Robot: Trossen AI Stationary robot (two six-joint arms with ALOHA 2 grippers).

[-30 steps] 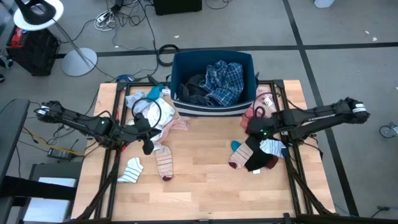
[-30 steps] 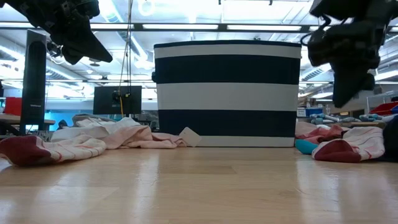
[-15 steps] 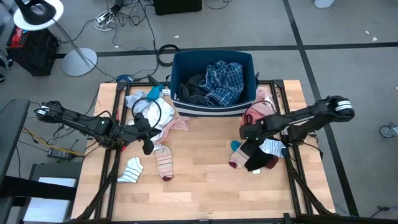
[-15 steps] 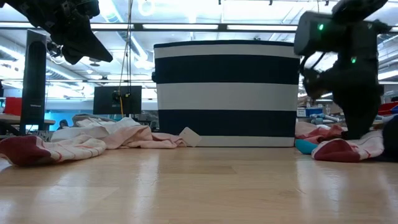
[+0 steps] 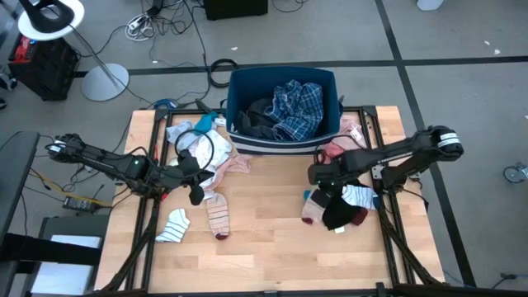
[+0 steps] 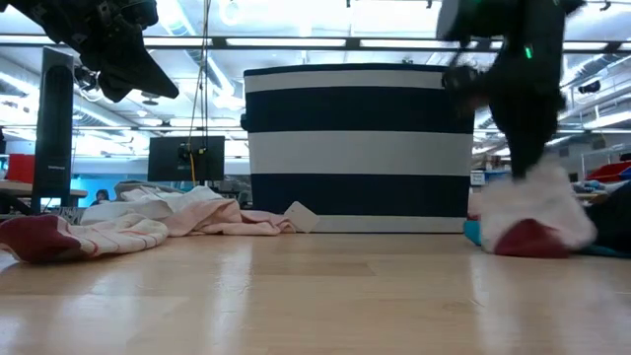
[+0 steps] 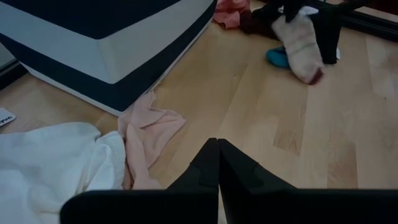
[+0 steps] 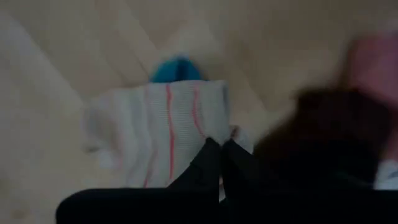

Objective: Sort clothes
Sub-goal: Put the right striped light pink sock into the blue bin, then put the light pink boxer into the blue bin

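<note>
My right gripper (image 5: pixel 320 183) is shut on a white sock with pink stripes and a maroon toe (image 6: pixel 534 209), right of the table's middle. The sock also shows in the left wrist view (image 7: pixel 301 41). It hangs beside a blue sock (image 7: pixel 277 57) and a small pile of dark and white socks (image 5: pixel 351 208). My left gripper (image 5: pixel 196 196) is shut and empty. It hangs above the table near white and pink pieces (image 5: pixel 205 155) that lie flat at the back left. Two striped socks (image 5: pixel 175 224) (image 5: pixel 219 219) lie on the table near it. My right gripper pinches the striped sock's white upper end (image 8: pixel 186 127) between its two fingers, coming from above. The sock hangs below the fingers with its maroon toe (image 6: pixel 526 239) lowest, at about table height. I cannot tell whether the toe touches the table.
The dark blue bin with a white stripe (image 5: pixel 247 139) stands at the back middle and holds a blue plaid shirt (image 5: pixel 299 106) and dark clothes. A pink and red garment (image 5: pixel 340 148) lies at the back right. Bare wood (image 5: pixel 264 239) lies at the front middle.
My right gripper has gone down onto the sock pile at the right and taken hold of the striped sock. It has moved slightly toward the table's left. The sock's upper end is lifted off the pile and the sock now hangs from the fingers.
</note>
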